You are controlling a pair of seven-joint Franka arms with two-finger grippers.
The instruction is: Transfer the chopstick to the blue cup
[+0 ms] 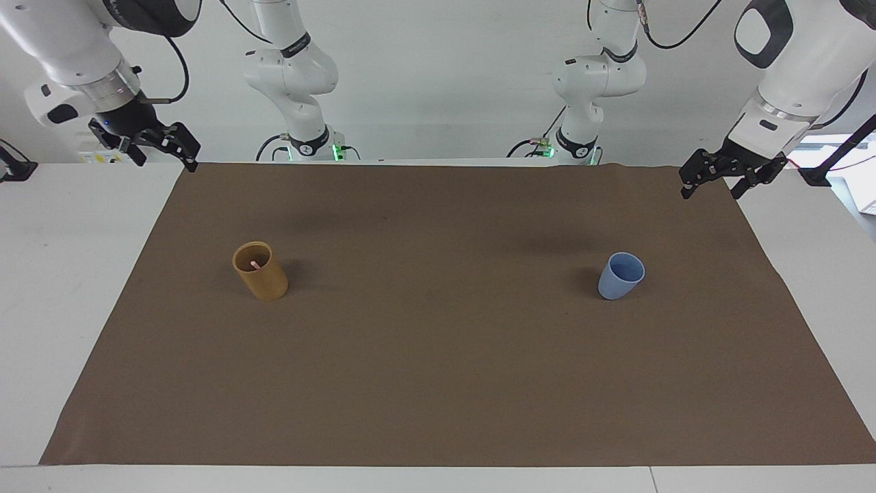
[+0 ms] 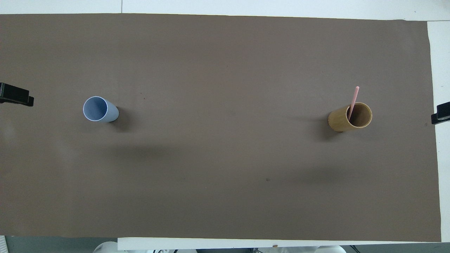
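The scene is evenly and brightly lit from above. Soft, diffuse shadows are cast on the brown mat (image 1: 438, 356): a short one beside the tan holder (image 1: 261, 271), another beside the blue cup (image 1: 621, 276), and broad faint patches in the upper middle of the facing view. Mild glare is seen on the white worktop (image 1: 61, 274). Both views are sharp, with no marked distortion at the edges.
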